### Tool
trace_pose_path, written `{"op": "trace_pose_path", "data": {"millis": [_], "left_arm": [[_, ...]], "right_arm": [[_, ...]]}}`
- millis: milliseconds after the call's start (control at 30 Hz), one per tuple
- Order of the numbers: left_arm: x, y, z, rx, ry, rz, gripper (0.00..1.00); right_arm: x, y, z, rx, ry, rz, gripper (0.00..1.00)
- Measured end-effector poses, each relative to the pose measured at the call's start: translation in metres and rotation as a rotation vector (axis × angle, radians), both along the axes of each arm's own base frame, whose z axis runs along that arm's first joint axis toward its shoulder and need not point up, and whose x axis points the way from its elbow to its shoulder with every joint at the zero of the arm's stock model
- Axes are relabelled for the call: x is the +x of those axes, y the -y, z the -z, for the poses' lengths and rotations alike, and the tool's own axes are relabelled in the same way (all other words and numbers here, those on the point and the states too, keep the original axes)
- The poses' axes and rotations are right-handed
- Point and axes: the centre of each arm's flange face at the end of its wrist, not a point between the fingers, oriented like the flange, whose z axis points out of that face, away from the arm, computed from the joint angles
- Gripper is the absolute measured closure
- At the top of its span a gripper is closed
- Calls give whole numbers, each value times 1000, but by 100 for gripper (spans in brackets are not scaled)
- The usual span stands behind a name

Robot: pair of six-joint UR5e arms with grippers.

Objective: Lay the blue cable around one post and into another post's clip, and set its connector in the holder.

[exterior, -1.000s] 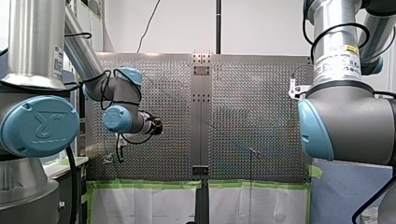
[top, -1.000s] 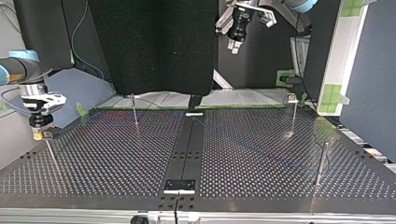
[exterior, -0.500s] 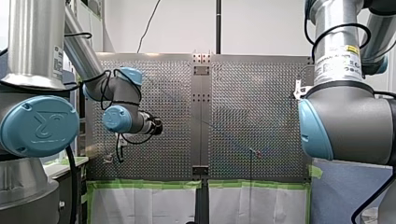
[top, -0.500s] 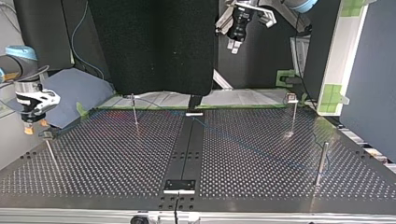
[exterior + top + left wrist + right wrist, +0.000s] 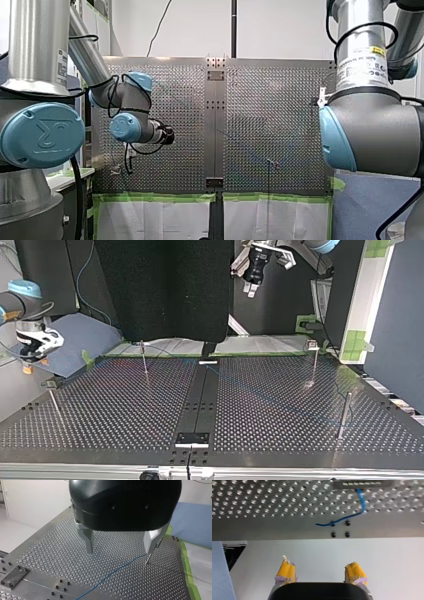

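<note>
— Where do you find the left gripper?
— High over the worktop, pointing down, metal fingers spread wide, holding nothing. The blue cable lies flat on the holes beneath it.
— And the right gripper?
— You see it hanging off the worktop's edge at the top view's left, yellow pads apart, empty

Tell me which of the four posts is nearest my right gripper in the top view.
The post at that view's far left, close beside my right gripper; the other three stand farther right.
</note>
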Motion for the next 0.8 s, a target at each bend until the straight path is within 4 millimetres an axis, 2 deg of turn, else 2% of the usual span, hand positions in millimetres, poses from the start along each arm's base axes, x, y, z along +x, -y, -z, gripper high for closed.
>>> {"op": "trace_pose_path", "data": {"millis": [167,467,600,800], "left_arm": [[1,0,0,-1,0,-2,0],[0,-1,0,1,-2,-4,0],[-1,-2,1,1,-3,-4,0],[0,-2,1,-1,2,-6,0]], "right_arm": [[13,-15,-13,-47,-8,8,1],[59,-48,-33,-130,-27,-42,1],[77,-61,-31,-144,-32,-43,1],[103,-85,-12,-107,-38,-44,1]]}}
